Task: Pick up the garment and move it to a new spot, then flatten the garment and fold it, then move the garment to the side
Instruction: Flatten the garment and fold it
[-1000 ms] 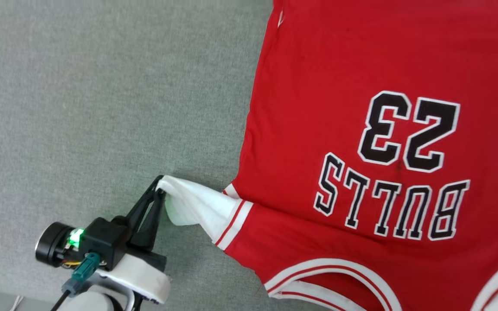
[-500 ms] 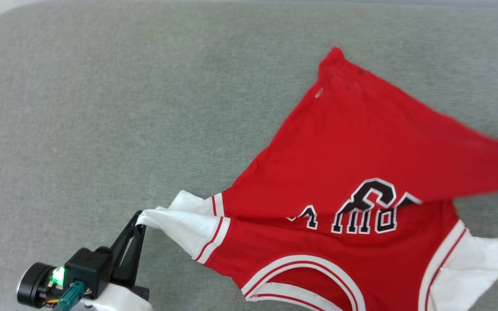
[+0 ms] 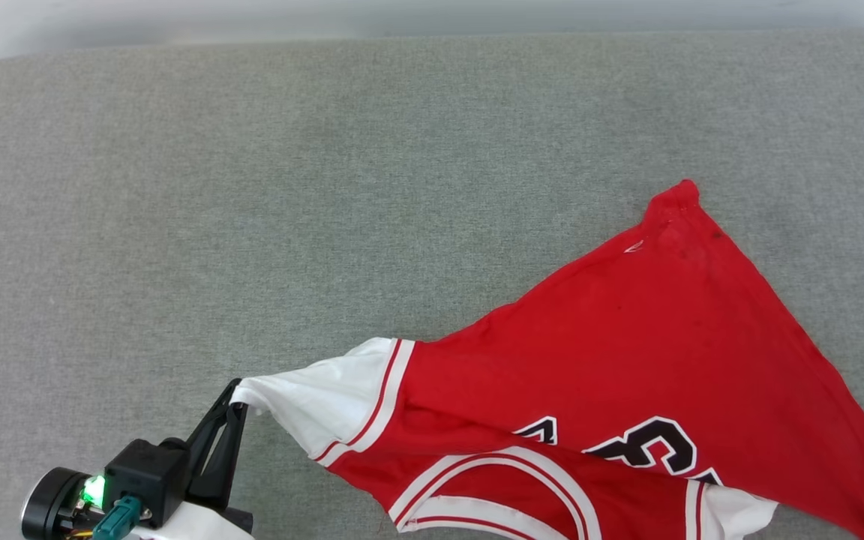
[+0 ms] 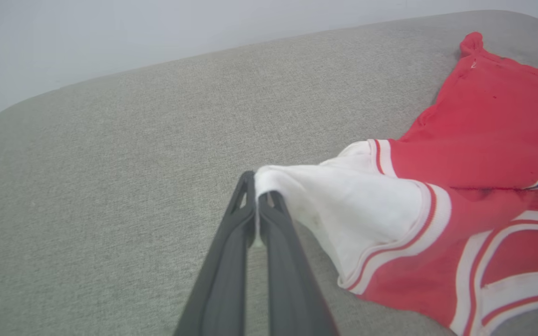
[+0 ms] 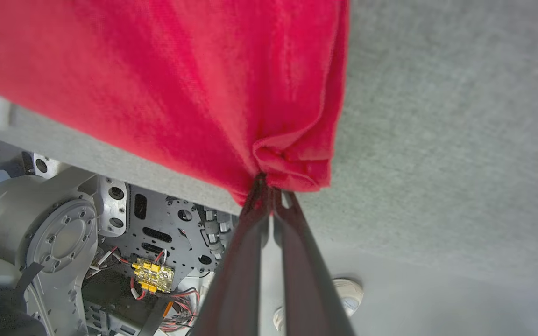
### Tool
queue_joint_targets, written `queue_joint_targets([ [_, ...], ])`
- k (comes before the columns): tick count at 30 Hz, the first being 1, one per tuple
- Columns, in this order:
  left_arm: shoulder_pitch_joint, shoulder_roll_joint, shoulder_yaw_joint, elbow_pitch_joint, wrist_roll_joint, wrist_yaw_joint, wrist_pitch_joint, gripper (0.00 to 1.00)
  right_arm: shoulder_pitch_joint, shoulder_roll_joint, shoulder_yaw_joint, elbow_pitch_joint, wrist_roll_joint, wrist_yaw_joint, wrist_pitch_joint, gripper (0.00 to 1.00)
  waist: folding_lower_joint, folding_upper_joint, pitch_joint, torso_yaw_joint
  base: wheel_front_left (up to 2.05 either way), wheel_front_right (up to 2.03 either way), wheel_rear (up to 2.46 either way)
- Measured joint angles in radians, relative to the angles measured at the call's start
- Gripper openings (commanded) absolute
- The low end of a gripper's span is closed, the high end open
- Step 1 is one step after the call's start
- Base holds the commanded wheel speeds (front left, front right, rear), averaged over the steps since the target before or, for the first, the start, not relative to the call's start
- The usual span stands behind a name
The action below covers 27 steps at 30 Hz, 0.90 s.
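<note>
- Grey padded surface [image 3: 252,187] is shown in the head view, with the garment [image 3: 627,352] stretched toward its near right corner.
- Left wrist view: the left hand [image 4: 256,189] is clamped on the white sleeve [image 4: 343,210].
- Right wrist view: the right hand [image 5: 265,179] is pinched on a red corner [image 5: 292,163], likely for spreading.

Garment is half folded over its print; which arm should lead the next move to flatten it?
Right, probably. The right gripper pinches the red corner whose flap covers the print, so carrying it outward should unfold the garment. The left gripper merely anchors the taut white sleeve.
</note>
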Motion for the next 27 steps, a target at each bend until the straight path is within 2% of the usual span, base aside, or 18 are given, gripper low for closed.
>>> queue_joint_targets([
  [1, 0.000, 0.000, -0.001, 0.001, -0.001, -0.001, 0.002, 0.00, 0.005, 0.014, -0.017, 0.003, -0.009, 0.000, -0.012, 1.00, 0.0000, 0.0000, -0.003, -0.002, 0.00, 0.00, 0.00],
  [6, 0.000, -0.001, -0.005, 0.006, -0.006, -0.002, 0.006, 0.00, -0.016, 0.049, -0.123, -0.054, -0.042, 0.000, -0.040, 1.00, 0.0000, 0.0000, -0.022, -0.012, 0.00, 0.00, 0.00],
  [16, 0.001, -0.006, -0.016, -0.002, 0.002, -0.002, 0.008, 0.00, -0.168, 0.047, -0.310, -0.189, -0.104, 0.000, -0.007, 1.00, 0.0000, 0.0000, -0.022, -0.001, 0.00, 0.00, 0.00],
  [21, -0.030, -0.014, -0.021, -0.005, 0.014, -0.014, 0.013, 0.00, -0.294, 0.058, -0.277, -0.248, -0.163, 0.000, 0.069, 1.00, 0.0001, 0.0000, 0.007, 0.023, 0.00, 0.00, 0.00],
  [27, -0.070, -0.036, -0.034, -0.003, 0.029, -0.029, 0.017, 0.00, -0.501, 0.120, -0.135, -0.202, -0.241, 0.000, 0.180, 1.00, 0.0002, 0.0000, 0.054, 0.051, 0.00, 0.00, 0.00],
])
